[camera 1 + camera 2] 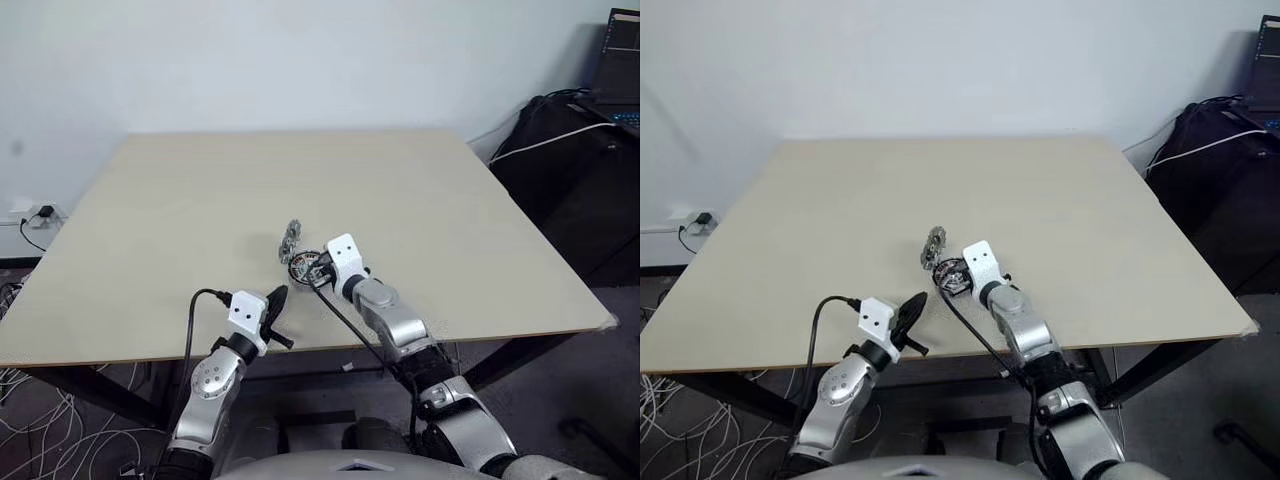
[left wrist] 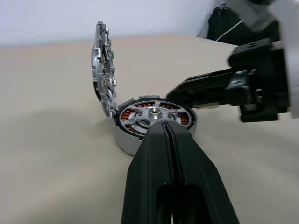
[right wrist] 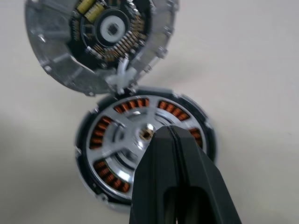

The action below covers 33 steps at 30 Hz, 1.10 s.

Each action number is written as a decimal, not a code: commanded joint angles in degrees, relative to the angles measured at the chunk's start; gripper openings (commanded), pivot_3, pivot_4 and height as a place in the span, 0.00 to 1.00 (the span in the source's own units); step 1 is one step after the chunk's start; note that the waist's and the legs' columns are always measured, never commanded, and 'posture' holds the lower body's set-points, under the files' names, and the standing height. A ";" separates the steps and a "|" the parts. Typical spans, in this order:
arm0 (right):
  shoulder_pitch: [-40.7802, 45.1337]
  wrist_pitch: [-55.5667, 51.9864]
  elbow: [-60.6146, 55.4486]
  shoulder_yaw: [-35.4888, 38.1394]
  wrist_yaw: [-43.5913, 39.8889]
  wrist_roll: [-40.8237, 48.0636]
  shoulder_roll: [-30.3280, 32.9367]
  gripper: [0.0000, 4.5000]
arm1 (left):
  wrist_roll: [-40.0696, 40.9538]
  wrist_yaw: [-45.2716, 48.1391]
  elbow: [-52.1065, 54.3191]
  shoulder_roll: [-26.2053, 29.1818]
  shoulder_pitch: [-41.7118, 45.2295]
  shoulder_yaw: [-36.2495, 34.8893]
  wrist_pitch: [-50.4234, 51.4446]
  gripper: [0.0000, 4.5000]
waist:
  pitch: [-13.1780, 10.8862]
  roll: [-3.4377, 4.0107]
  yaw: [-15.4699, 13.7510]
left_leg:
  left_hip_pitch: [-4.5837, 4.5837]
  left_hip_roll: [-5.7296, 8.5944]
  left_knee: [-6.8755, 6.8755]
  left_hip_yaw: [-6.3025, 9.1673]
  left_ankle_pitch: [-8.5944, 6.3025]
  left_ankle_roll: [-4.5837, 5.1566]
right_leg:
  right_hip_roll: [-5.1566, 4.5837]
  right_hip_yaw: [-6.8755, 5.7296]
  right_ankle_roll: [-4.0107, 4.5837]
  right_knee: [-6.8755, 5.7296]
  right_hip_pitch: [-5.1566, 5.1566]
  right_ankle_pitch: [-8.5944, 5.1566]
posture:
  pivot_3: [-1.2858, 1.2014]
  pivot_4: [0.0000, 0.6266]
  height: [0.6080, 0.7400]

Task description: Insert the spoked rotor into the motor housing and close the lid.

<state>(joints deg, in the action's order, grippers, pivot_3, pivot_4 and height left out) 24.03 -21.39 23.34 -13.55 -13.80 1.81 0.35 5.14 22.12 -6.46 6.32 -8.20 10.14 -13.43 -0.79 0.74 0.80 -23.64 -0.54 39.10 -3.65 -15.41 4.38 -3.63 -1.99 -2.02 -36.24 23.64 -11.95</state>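
Observation:
The motor housing [image 2: 122, 140] lies on the table near the front middle. The spoked rotor [image 3: 122, 140] sits inside it, silver spokes up, with copper windings showing through the gaps. The lid [image 3: 60, 65] stands upright at the housing's far left edge, its inner side with small parts facing the housing. My right gripper [image 3: 169, 128] is shut and empty, with its tip just over the rotor's centre; whether it touches the rotor I cannot tell. Near the table's front edge, my left gripper [image 2: 164, 125] is also shut and empty, pointing at the housing from a short way off.
The beige table [image 1: 200, 200] stretches wide around the motor. Black bags [image 1: 560, 170] and a laptop [image 1: 620, 60] stand beyond its right side. A wall socket [image 1: 40, 213] and loose cables [image 1: 30, 420] are at the left on the floor.

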 commanded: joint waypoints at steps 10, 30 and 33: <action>5.47 4.97 8.30 1.42 -1.26 -0.96 -2.55 0.00 | 0.43 0.93 2.27 -0.35 -0.26 0.42 0.19 0.01 | 0.01 0.03 0.16 | 0.06 0.00 0.02 -0.06 0.01 0.00 | 0.04 0.06 0.00 -0.13 0.00 0.00 | 0.52 0.00 1.00; -3.51 0.26 -15.46 -11.17 -21.64 -5.70 13.03 0.00 | 1.00 2.44 0.56 -0.68 0.74 0.83 1.47 0.01 | 0.22 0.30 0.36 | 0.14 0.01 0.07 -0.10 0.03 0.01 | -0.08 0.12 0.04 -0.43 0.08 -0.12 | 0.52 0.00 1.00; -3.33 0.21 -17.00 -13.06 -24.55 -6.61 15.43 0.04 | 1.03 2.55 0.34 -0.79 0.94 0.83 1.53 0.00 | 0.20 0.28 0.32 | 0.16 -0.03 0.08 -0.08 0.03 0.01 | -0.10 0.10 0.06 -0.47 0.09 -0.14 | 0.52 0.00 1.00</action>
<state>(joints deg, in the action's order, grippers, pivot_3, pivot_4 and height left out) 19.70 -21.67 9.06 -26.17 -36.78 -4.38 15.68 5.61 24.35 -6.65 5.83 -8.17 11.07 -11.60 -0.59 1.02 1.12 -23.48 -0.59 39.17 -3.71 -15.38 4.38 -3.74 -1.90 -1.95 -36.72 23.74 -12.10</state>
